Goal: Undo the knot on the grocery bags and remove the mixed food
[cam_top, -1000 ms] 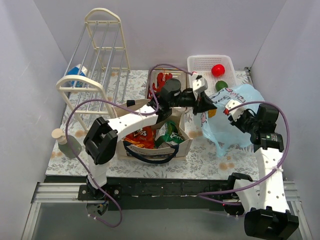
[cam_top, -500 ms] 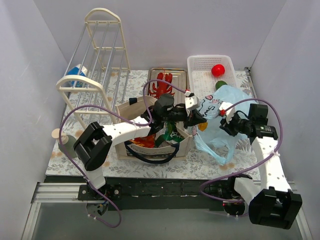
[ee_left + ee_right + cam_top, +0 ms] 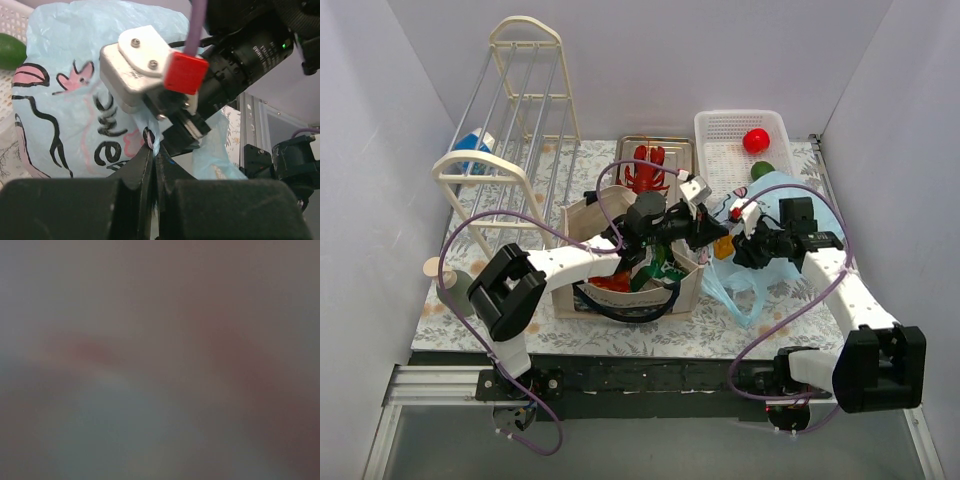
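Observation:
The light-blue plastic bag (image 3: pixel 782 195) lies right of the beige tote (image 3: pixel 582 213) and fills the left wrist view (image 3: pixel 65 90). My left gripper (image 3: pixel 710 238) is shut on a pinched fold of the blue bag (image 3: pixel 154 149). My right gripper (image 3: pixel 735 248) is pressed into the same bag, facing the left one; it shows in the left wrist view (image 3: pixel 187 132), jaw state unclear. The right wrist view is a total blur. The Doritos bag (image 3: pixel 610 282) and green snack bag (image 3: pixel 660 265) sit in the tote. The red lobster (image 3: pixel 645 170) lies on a metal tray.
A white slotted basket (image 3: pixel 720 125) at the back right holds the red apple (image 3: pixel 755 140) and the green fruit (image 3: pixel 762 170). A cream wire rack (image 3: pixel 510 130) stands at the back left with a blue-and-white carton (image 3: pixel 472 146) behind it. A small bottle (image 3: pixel 450 282) stands at the left edge.
My right arm has swung left and closed in on the left gripper. My left gripper has drawn back toward the tote, and the blue bag has been pulled left and bunched between the two grippers.

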### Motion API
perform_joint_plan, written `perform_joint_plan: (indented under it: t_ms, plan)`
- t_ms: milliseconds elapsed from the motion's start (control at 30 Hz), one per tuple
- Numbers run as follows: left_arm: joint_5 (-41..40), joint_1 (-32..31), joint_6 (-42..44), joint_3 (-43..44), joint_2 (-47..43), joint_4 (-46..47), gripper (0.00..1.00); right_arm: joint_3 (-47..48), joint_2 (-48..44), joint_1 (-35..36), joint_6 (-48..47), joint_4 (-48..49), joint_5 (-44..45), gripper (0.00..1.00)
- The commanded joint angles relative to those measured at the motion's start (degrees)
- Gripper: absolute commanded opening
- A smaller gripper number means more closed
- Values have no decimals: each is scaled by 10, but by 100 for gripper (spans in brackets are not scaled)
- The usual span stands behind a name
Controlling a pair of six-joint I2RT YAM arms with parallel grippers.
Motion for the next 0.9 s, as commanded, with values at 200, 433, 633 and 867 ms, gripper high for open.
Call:
perform_joint_plan:
  t_ms: [200,433,633,867]
  plan:
    - [-8,37,-111,-22,33,-4,0,65,143,-1,159,98,53,56]
    - [23,46,-129,-31,45,16,0,83,216,2,263,139,26,67]
    - [41,46,-125,-37,47,24,0,82,253,29,275,153,65,89]
    - [48,46,-129,-38,49,25,0,53,263,43,330,214,134,92]
